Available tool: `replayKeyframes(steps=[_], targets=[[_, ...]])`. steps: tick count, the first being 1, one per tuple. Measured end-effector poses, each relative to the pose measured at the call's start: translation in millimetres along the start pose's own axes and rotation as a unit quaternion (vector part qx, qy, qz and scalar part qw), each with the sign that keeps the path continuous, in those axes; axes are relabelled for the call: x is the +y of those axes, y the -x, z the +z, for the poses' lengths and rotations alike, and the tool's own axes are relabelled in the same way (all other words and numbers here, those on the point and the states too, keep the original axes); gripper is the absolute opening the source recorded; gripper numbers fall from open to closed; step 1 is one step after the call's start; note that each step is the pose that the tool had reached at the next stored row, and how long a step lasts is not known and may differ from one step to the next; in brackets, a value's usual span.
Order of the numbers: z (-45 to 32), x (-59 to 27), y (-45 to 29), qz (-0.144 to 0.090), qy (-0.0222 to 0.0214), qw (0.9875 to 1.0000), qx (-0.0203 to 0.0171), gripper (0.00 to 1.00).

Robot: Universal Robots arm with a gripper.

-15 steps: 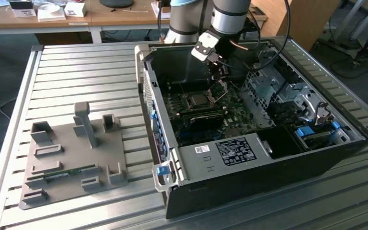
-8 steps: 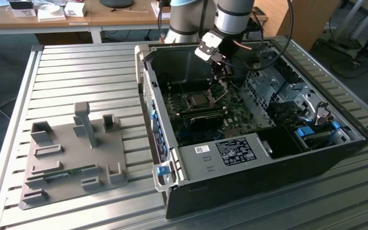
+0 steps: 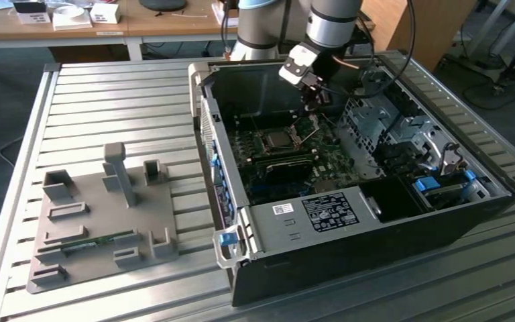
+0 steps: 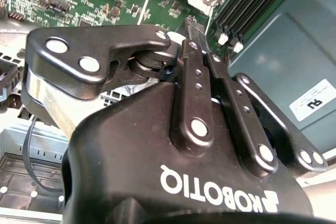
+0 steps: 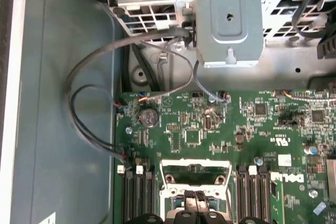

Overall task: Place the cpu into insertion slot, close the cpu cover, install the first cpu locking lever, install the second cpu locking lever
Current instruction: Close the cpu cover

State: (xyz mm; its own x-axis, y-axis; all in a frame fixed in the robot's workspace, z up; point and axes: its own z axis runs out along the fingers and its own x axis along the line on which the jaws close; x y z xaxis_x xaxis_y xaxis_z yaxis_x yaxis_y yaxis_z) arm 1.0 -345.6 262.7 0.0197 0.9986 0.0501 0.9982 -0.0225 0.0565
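Note:
Inside the open computer case (image 3: pixel 356 221), the green motherboard (image 3: pixel 320 157) carries the CPU socket. The silver cpu cover (image 3: pixel 280 139) stands open, with a grey square showing in the socket that I take for the cpu. My gripper (image 3: pixel 313 100) hangs just above the socket's far side. In both wrist views its fingers (image 4: pixel 190 35) are pressed together, tips (image 5: pixel 195 199) at the edge of the cover frame (image 5: pixel 195 162). I see nothing between them. A thin metal locking lever (image 4: pixel 148 2) runs along the socket, and another (image 4: pixel 211 20) passes beside the fingertips.
Memory slots (image 5: pixel 137 192) flank the socket. Loose grey cables (image 5: pixel 100 77) curve over the case floor beside a metal drive cage (image 5: pixel 228 19). A grey fixture plate (image 3: pixel 96 215) with upright blocks sits on the slatted table at the exterior view's left.

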Motion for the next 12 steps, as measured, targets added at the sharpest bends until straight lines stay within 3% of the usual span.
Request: replayKeyframes(steps=[12], targets=[[1.3,23.1,-1.0,0.000,0.0000,1.0000,-0.0001,0.11]])
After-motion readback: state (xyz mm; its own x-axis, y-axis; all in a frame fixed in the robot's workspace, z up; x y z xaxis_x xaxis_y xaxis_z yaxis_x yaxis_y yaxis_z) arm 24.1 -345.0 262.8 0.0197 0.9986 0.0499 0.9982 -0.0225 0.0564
